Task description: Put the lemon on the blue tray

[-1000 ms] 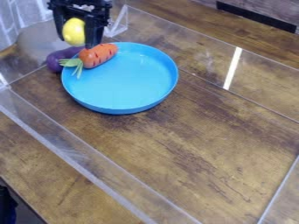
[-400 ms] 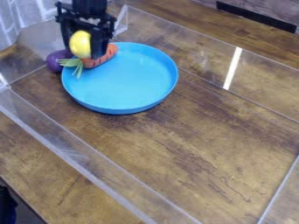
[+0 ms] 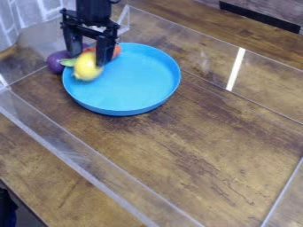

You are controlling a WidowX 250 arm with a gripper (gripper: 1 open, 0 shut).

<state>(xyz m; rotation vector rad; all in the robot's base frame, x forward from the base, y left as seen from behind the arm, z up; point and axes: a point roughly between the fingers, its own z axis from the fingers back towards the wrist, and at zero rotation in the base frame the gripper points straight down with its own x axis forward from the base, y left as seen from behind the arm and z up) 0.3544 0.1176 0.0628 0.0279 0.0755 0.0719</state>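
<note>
We see a dark wooden bench [image 3: 178, 160] with clear glossy sheeting lying over it, bright glare streak on the right side. On it sits the tray [image 3: 136, 84], round, bright blue, shallow raised rim, in the upper left part of the view; its inside is mostly bare. Above the tray's left edge hangs the arm, black, pointing straight down, ending in the claw [image 3: 90, 55]. We read its two dark fingers [image 3: 71, 46] as standing apart, one on each side of the lemon, not pressed onto it as far as we can tell. The lemon [image 3: 85, 67], small, yellow, oval, sits low between the finger tips at the tray's left rim, looks like it is inside the rim or right on it; we cannot tell whether it rests on the tray floor or is a bit off it. Just behind the claw, a bit of orange, the carrot [image 3: 113, 52], peeks out at the tray's back-left edge, mostly hidden. Left of the tray, on the bench, a purple thing [image 3: 57, 60], touching or just beside the rim.
</note>
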